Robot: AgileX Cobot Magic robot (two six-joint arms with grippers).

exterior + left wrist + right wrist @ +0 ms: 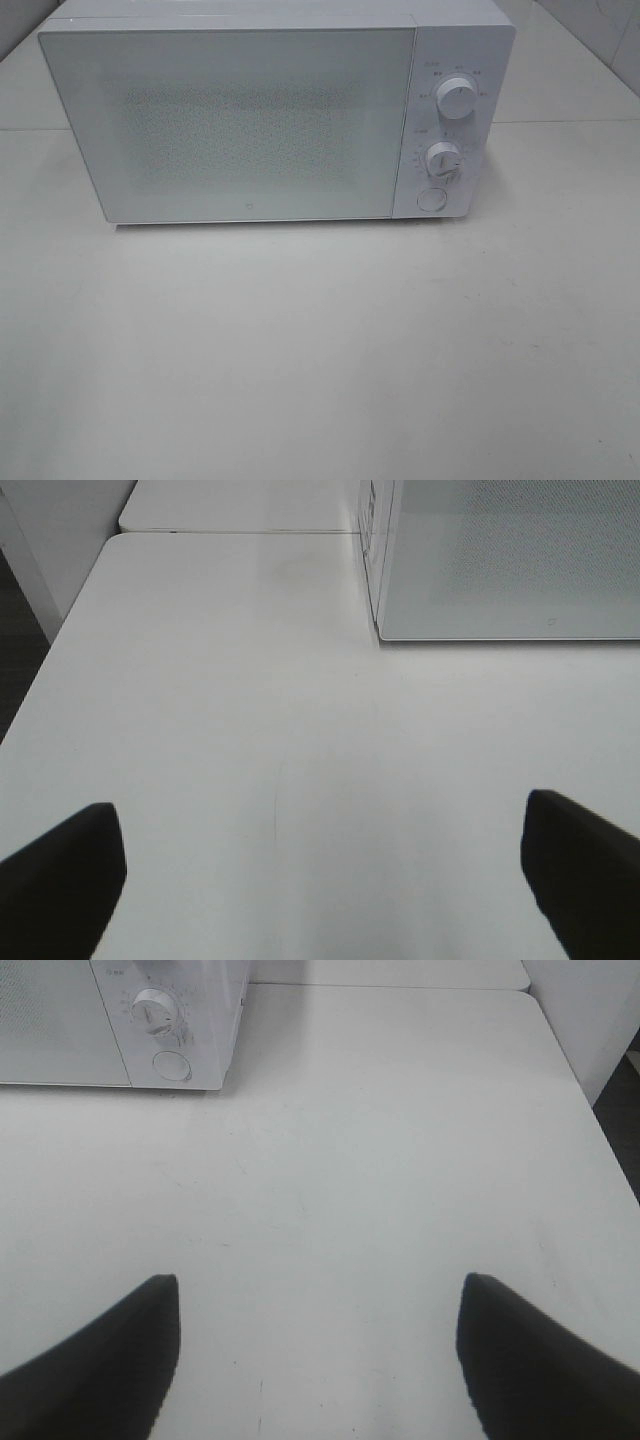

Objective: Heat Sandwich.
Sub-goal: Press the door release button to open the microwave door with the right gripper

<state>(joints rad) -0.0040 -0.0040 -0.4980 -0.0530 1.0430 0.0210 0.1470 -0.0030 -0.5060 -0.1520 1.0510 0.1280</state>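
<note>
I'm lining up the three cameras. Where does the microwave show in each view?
Exterior high: the microwave fills the upper half, door shut.
Left wrist: only its door corner shows, across the white table from the open left gripper.
Right wrist: its control panel shows, across the white table from the open right gripper.
Shared landmark: the white table under the microwave.

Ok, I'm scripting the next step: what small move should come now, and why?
Probably ease the right claw toward the round button below the dials. The microwave door is shut, that claw and the left claw stand open and empty, and no sandwich shows on the table, so opening likely comes first.
</note>
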